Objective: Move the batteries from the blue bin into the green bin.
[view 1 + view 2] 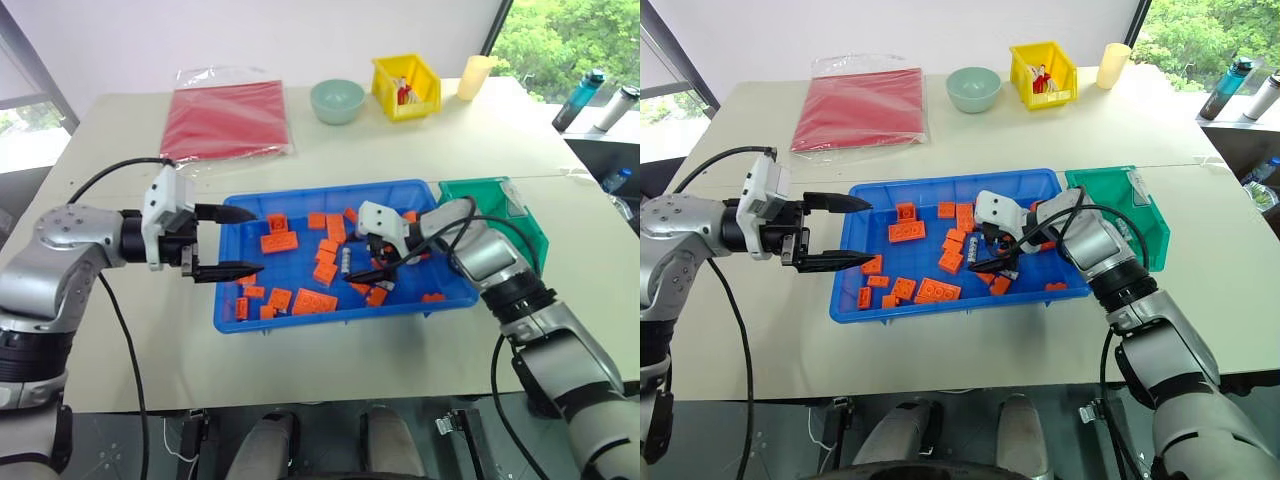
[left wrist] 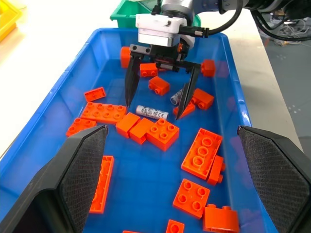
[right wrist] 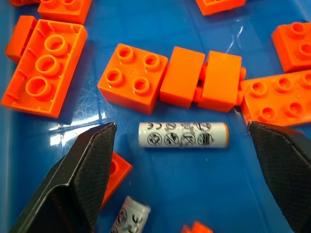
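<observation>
The blue bin (image 1: 330,315) lies mid-table, strewn with orange bricks (image 1: 278,241). On its floor lies a silver battery (image 3: 182,135) beside a brick, and a second battery (image 3: 129,217) rests close by, half under one finger. My right gripper (image 1: 358,260) is down inside the bin and open, with its fingertips on either side of the first battery (image 2: 152,112) and not touching it. Over the bin's left end my left gripper (image 1: 257,240) hovers open and empty, pointing right. The green bin (image 1: 525,225) stands against the blue bin's right end, behind my right forearm.
At the back of the table are a red plastic packet (image 1: 225,120), a pale green bowl (image 1: 337,100), a small yellow bin (image 1: 405,85) and a cream cup (image 1: 475,77). Bottles (image 1: 580,100) stand beyond the table's right edge. Bricks crowd the battery on its far side.
</observation>
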Tool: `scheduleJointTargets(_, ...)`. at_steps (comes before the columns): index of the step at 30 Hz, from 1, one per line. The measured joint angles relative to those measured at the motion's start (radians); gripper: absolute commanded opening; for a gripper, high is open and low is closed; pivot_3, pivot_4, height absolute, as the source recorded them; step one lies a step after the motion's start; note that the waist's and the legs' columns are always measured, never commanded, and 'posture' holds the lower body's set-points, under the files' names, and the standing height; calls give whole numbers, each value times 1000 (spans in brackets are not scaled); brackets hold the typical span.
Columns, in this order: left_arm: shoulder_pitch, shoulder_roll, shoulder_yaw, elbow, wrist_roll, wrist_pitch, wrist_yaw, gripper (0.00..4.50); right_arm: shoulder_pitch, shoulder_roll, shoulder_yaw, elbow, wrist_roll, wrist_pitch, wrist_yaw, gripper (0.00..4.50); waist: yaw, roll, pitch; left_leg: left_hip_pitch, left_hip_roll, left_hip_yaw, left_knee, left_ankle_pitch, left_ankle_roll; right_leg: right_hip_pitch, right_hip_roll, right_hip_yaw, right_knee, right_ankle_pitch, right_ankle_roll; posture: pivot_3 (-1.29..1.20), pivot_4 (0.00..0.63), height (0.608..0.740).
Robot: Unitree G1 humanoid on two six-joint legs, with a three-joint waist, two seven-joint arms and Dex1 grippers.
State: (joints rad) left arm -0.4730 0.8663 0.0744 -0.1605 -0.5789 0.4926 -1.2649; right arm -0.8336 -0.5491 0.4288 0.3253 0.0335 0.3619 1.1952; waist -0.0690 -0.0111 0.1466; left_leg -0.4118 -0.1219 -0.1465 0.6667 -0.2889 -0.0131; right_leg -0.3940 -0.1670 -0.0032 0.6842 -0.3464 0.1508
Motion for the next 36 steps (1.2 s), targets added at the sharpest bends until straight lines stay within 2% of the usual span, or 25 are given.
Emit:
scheduleJointTargets(3, -6, -1, -1, 1, 0, 0, 3, 4500, -13, 25, 1, 27, -26, -12, -13, 3619, 1, 0, 0, 0, 0, 0, 0, 0, 0, 0, 0, 0, 0, 0, 0, 0, 150, 717)
scheduleJointTargets(6, -14, -1, -1, 4, 0, 0, 4, 4500, -14, 26, 1, 46, -51, -12, -21, 2269, 2, 0, 0, 0, -1, -1, 0, 0, 0, 0, 0, 0, 0, 0, 0, 0, 150, 717)
scheduleJointTargets(10, -30, -2, -1, 14, 1, -2, 4, 4500, -12, 19, -10, 20, -49, 26, -16, 2262, 0, 0, 0, 0, -1, -1, 0, 0, 0, 0, 0, 0, 0, 0, 0, 0, 150, 717)
scheduleJointTargets(14, -35, -3, -2, 21, 2, -7, 3, 4500, -8, -16, -72, -110, -7, 126, -11, 2262, 0, 0, 0, 0, -1, -1, 0, 0, 0, 0, 0, 0, 0, 0, 0, 0, 150, 717)
scheduleJointTargets(21, -35, -7, -4, 30, 4, -26, 1, 4500, -4, -130, -333, -306, 105, 370, -121, 2262, 9, 0, 0, 0, -1, -1, 0, 0, 0, 0, -1, 0, 0, 0, 0, 0, 150, 717)
scheduleJointTargets(25, -33, -15, -13, 51, 13, -42, -3, 4500, 95, -280, -509, -326, 109, 444, -213, 2262, 28, 0, 0, 0, -1, 0, 0, 0, 0, 1, -1, 0, 0, 0, 0, 0, 150, 717)
scheduleJointTargets(31, -60, -50, -37, 88, 31, -65, -18, 4500, 259, -334, -577, -341, 107, 461, -295, 2262, 20, 0, 0, 0, 1, 5, 0, 0, 0, -1, -1, 0, 0, 0, 0, 0, 150, 717)
scheduleJointTargets(33, -84, -65, -56, 104, 39, -70, -22, 4500, 280, -335, -595, -341, 108, 475, -331, 3339, 22, 0, 0, 0, 1, 5, 0, 0, 0, -1, -1, 0, 0, 0, 0, 0, 150, 717)
scheduleJointTargets(35, -94, -70, -61, 116, 46, -73, -27, 4500, 295, -338, -602, -343, 108, 477, -353, 4233, 23, 0, 0, 0, 1, 5, 0, 0, 0, -1, -1, 0, 0, 0, 0, 0, 150, 717)
scheduleJointTargets(36, -98, -72, -61, 122, 48, -75, -31, 4500, 305, -340, -602, -345, 108, 476, -361, 4486, 24, 0, 0, 0, 1, 5, 0, 0, 0, -1, -1, 0, 0, 0, 0, 0, 150, 717)
